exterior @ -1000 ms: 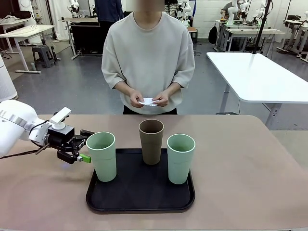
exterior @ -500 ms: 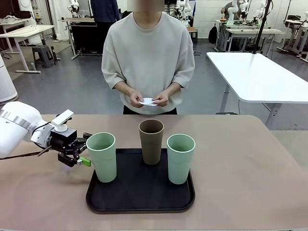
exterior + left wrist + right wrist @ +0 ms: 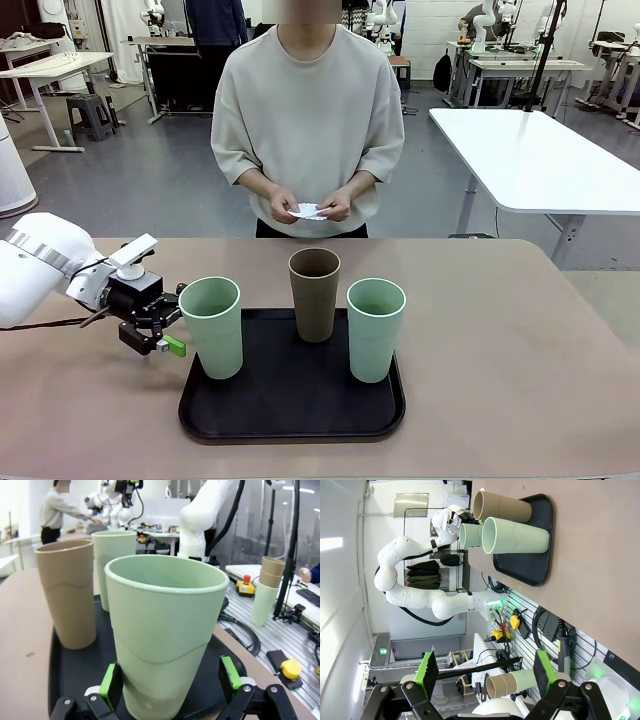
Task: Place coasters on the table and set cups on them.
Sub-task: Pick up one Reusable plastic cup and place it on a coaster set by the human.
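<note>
Three cups stand on a black tray [image 3: 290,405]: a pale green cup [image 3: 211,325] at the left, a brown cup [image 3: 314,293] behind the middle, and another green cup [image 3: 375,328] at the right. My left gripper [image 3: 177,320] is open at the left cup's side. In the left wrist view this green cup [image 3: 160,630] stands between the green pads [image 3: 108,684], with small gaps on both sides. My right gripper [image 3: 485,667] is open and holds nothing, far from the cups [image 3: 517,535]. The person holds white coasters [image 3: 308,211] in both hands, above the table's [image 3: 520,340] far edge.
The tray [image 3: 75,675] lies near the table's front edge, in the middle. Bare tabletop stretches to the left and right of it and behind it. A white table [image 3: 530,160] stands farther off at the right.
My left gripper has moved right and slightly down, closing in on the left green cup with its fingers still open. The cups and the person's hands have not moved.
</note>
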